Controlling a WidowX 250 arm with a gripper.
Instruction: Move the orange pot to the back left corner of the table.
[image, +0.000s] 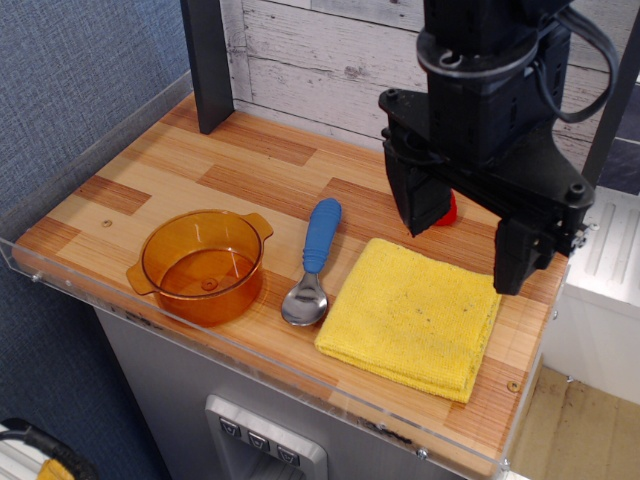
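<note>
With the gripper (470, 235) spread wide and empty above the yellow cloth (412, 312), the orange pot (202, 265) sits well to its left, beyond the spoon (312, 265), which a low traverse could likely strike.

Amber-orange pot (203, 265), blue-handled silver spoon (313, 264), yellow cloth (413, 315), black gripper (468, 238), striped light-and-reddish wood table (250, 165).

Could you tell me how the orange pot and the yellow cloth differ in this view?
The orange pot is round, translucent and hollow; the yellow cloth is square, opaque and folded flat. The pot sits left of the spoon, the cloth right. Both rest near the table's front edge.
</note>
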